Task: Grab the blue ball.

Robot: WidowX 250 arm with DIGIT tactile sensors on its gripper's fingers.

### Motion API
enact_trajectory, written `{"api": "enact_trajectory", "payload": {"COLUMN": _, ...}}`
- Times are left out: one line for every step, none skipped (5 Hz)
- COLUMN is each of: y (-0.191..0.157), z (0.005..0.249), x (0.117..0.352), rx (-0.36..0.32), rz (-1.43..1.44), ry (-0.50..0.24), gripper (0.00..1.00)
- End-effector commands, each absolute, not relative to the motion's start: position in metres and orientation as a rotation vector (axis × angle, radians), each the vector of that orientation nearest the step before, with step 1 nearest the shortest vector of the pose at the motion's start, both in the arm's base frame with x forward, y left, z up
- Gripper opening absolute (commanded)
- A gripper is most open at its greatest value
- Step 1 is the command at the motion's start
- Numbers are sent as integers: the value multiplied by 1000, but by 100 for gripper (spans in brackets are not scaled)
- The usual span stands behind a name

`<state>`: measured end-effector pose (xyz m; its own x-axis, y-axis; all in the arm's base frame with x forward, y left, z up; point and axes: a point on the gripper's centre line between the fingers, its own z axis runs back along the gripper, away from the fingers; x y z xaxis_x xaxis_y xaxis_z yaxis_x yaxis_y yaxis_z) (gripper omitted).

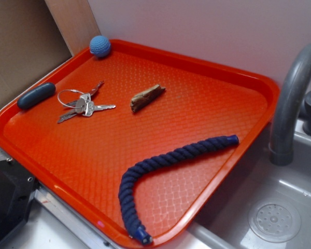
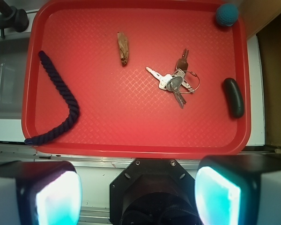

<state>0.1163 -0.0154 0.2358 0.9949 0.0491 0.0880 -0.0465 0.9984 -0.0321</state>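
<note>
The blue ball [image 1: 100, 45] is a small light-blue knitted ball resting in the far left corner of the red tray [image 1: 207, 119], against its rim. In the wrist view the ball [image 2: 227, 14] sits at the top right corner of the tray [image 2: 107, 122]. My gripper [image 2: 138, 192] is open and empty, its two pads wide apart at the bottom of the wrist view. It hovers high above the counter, just off the tray's near edge and far from the ball. The gripper does not show in the exterior view.
On the tray lie a key ring with keys [image 1: 83, 104], a dark blue-grey capsule [image 1: 36, 95], a brown wood piece [image 1: 146, 97] and a thick navy rope [image 1: 160, 166]. A grey faucet [image 1: 293, 93] and a sink drain [image 1: 274, 220] are to the right.
</note>
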Motion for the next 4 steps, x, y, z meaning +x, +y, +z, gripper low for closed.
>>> {"api": "enact_trajectory", "payload": {"y": -15, "z": 236, "x": 116, "rx": -30, "rz": 48, "ry": -89, "gripper": 100}}
{"api": "enact_trajectory", "payload": {"y": 30, "z": 193, "x": 166, "rx": 133, "rz": 295, "ry": -158, "gripper": 100}}
{"api": "enact_trajectory", "payload": {"y": 51, "z": 182, "x": 211, "rx": 74, "rz": 463, "ry": -257, "gripper": 100}}
{"api": "enact_trajectory", "payload": {"y": 58, "z": 167, "x": 231, "rx": 83, "rz": 489, "ry": -354, "gripper": 100}}
